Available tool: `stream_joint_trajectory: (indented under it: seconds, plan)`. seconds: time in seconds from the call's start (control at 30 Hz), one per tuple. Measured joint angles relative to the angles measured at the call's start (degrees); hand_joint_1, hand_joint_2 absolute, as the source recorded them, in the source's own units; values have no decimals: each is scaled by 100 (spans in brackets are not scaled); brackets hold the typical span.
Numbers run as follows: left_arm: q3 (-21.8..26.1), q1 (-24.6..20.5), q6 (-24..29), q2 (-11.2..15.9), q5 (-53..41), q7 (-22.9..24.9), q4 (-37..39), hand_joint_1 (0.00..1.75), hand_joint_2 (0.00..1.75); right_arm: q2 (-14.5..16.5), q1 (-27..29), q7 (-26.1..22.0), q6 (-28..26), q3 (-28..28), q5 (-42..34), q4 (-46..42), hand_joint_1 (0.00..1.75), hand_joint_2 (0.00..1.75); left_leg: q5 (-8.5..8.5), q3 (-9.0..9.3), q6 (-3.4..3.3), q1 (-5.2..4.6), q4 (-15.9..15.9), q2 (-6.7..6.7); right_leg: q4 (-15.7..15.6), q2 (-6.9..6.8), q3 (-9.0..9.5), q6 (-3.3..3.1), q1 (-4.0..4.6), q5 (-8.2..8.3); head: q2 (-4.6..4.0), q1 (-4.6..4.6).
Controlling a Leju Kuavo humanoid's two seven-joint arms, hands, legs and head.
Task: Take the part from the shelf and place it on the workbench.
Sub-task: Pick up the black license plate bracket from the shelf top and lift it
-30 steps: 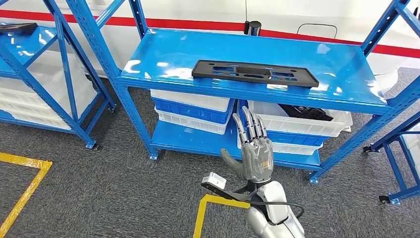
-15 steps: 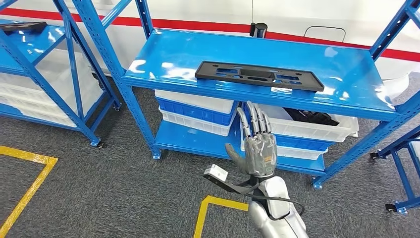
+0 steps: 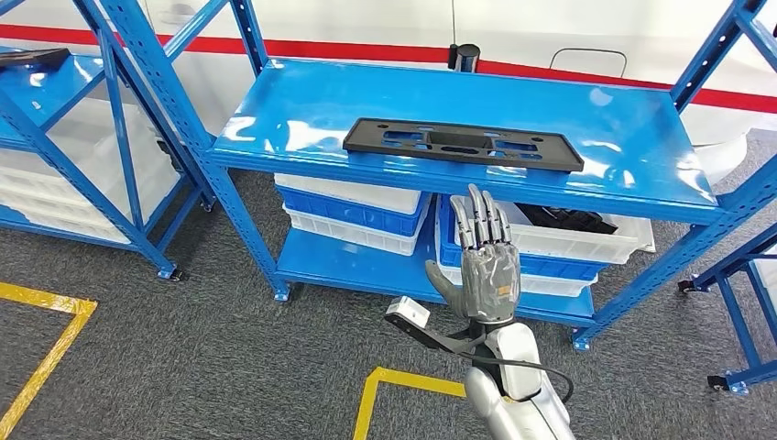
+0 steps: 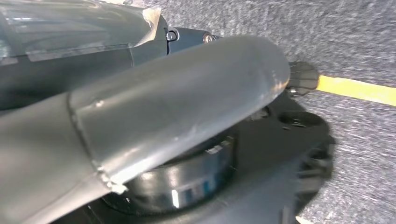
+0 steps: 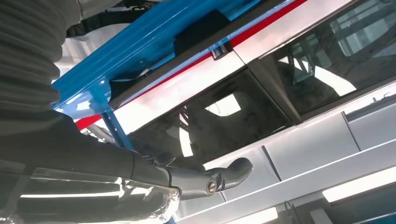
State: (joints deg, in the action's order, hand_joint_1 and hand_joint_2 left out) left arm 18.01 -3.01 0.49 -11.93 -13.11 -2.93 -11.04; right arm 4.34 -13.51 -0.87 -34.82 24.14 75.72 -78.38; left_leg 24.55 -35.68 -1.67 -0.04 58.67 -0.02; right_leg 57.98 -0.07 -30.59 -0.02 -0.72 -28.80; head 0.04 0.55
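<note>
Blue metal shelf [image 3: 586,115] is standing on grey carpet [image 3: 183,348], its glossy top deck catching glare. The part [image 3: 463,145], a long flat black plastic piece with cutouts, is lying flat on that top deck, close to the front edge and roughly parallel to it, nothing touching it. Bare blue deck is showing to both sides of the part and behind it. A small black cylinder [image 3: 465,55] is standing behind the deck, well apart from the part.

Under the deck, white and blue bins [image 3: 353,209] are sitting stacked on the lower level; a white bin [image 3: 586,240] on the right is holding dark parts. A second blue rack [image 3: 55,119] is standing to the left with white bins in it, and another rack leg with a caster [image 3: 719,380] is showing at far right. Yellow floor tape [image 3: 50,348] is running across the carpet at left and just in front of the robot. White vehicle with a red stripe [image 3: 385,48] is standing behind the shelves.

Right hand [image 3: 487,266] is raised in front of the shelf, below the front edge of the deck and under the part, palm away from the camera, fingers straight and slightly spread, thumb out to the side, holding nothing, clear of the part and the deck. Left hand: cannot tell finger state from the wrist view, which is showing a grey cover close up over carpet and yellow tape.
</note>
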Motion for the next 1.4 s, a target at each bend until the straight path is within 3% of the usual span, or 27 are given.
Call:
stream_joint_trajectory:
  seconds: [0.1,0.13,0.23,0.3,0.33,0.37,0.43,0.5,0.6,0.67,0.7,0.77,0.8,0.83,0.87,0.93,1.0,1.1,1.17,1.23,1.3,1.33,1.37,1.4]
  plan:
    - [-22,7,7,-2,-25,-2,0,0,0,-3,8,-2,-1,-11,1,-7,0,175,11,66,-62,-8,-103,-16,21,-12,-17,92,11,-48,1,-1]
    - [-34,10,9,-3,-35,-3,1,0,0,-8,10,-2,-1,-22,1,-11,0,175,1,114,-90,5,-153,-17,164,-12,-86,106,17,-112,1,-5]
    - [-55,4,7,-8,-56,-7,2,0,0,-45,42,-2,-3,-71,-1,-16,0,175,11,198,-147,17,-210,-25,1145,-2,-636,94,6,-452,0,-21]
    - [-57,5,4,-7,-61,-7,2,0,0,-77,88,-2,-5,-98,-1,-15,0,175,39,219,-154,14,-207,-44,1615,-1,-969,132,1,-531,0,-23]
    - [-57,8,3,-6,-63,-7,2,0,0,-92,107,-1,-8,-110,-2,-16,0,175,56,237,-149,13,-205,-56,1598,-1,-1012,175,-1,-458,1,-26]
    - [-57,12,2,-7,-67,-7,2,0,0,-106,120,-1,-11,-122,-2,-16,0,175,76,264,-138,14,-204,-68,1365,-1,-942,225,-7,-304,1,-28]
    - [-59,14,-2,-11,-73,-7,3,0,0,-131,128,-2,-19,-142,-5,-17,0,175,130,321,-97,6,-191,-86,572,-2,-624,298,-21,86,1,-39]
    - [-61,12,-4,-12,-79,-8,4,0,0,-154,139,-2,-28,-149,-16,-20,0,175,202,350,-39,-21,-165,-102,46,1,-388,241,-20,310,0,-40]
    - [-61,9,0,-4,-83,-26,4,0,0,-183,166,-7,-42,-154,-34,-36,0,175,282,367,49,-11,-139,-103,-34,9,-316,68,-18,325,0,-32]
    - [-61,10,1,1,-83,-46,4,0,0,-190,169,-13,-44,-157,-37,-54,0,175,429,289,117,17,97,-73,-51,14,-256,-25,-52,303,0,-13]
    - [-61,11,1,2,-83,-54,4,0,0,-192,172,-15,-44,-159,-37,-61,0,175,565,157,152,33,383,-57,-57,15,-223,-63,-62,288,0,-4]
    - [-61,13,1,2,-83,-58,4,0,0,-196,187,-16,-44,-161,-38,-64,0,175,876,-284,207,56,1159,-38,-55,10,-179,-108,-52,242,0,10]
    - [-61,18,1,2,-83,-59,5,0,0,-199,201,-17,-44,-161,-38,-63,0,175,938,-480,221,65,1446,-33,-54,9,-157,-115,-47,219,0,9]
    - [-61,24,1,2,-83,-59,6,0,0,-201,214,-17,-44,-161,-38,-63,0,175,889,-583,221,70,1538,-27,-53,12,-130,-113,-45,192,0,11]
    - [-61,29,1,2,-83,-59,7,0,0,-202,224,-17,-44,-161,-38,-63,0,175,724,-563,209,71,1394,-21,-53,15,-94,-105,-44,166,0,12]
    - [-61,29,2,5,-83,-59,9,0,0,-202,230,-17,-44,-161,-39,-64,0,175,246,-246,141,60,614,-12,-59,22,-4,-74,-42,99,0,12]
    - [-60,17,2,10,-83,-60,10,0,0,-203,227,-17,-44,-162,-40,-66,0,175,26,35,51,19,14,-4,-79,21,63,-12,-21,28,0,9]
    - [-58,11,15,4,-79,-42,14,0,0,-204,227,-17,-44,-161,-40,-68,0,175,71,149,-79,-19,-148,-23,-31,13,139,116,5,29,1,12]
    - [-57,18,49,-9,-74,-6,17,0,0,-211,219,-16,-44,-161,-44,-68,0,175,75,255,-154,-5,-194,-35,175,10,82,152,7,-60,1,1]
    - [-57,16,74,-28,-72,21,18,0,0,-224,212,-16,-44,-161,-46,-67,0,175,96,316,-195,4,-206,-42,709,11,-209,129,-2,-313,1,-17]
    - [-57,17,79,-48,-72,32,19,0,0,-247,231,-16,-44,-161,-46,-64,0,175,141,348,-207,3,-204,-52,1371,11,-653,128,-4,-546,0,-29]
    - [-57,22,80,-52,-72,33,19,0,0,-260,245,-17,-44,-161,-46,-64,0,175,170,378,-200,3,-202,-57,1498,11,-786,152,-5,-552,0,-31]
    - [-57,28,79,-56,-73,35,20,0,0,-272,256,-17,-44,-161,-46,-63,0,175,206,424,-187,4,-201,-65,1423,10,-824,199,-9,-453,0,-33]
    - [-57,33,79,-59,-73,38,23,0,0,-280,260,-17,-44,-163,-46,-63,0,175,245,479,-169,6,-199,-71,1105,9,-734,255,-19,-251,0,-33]
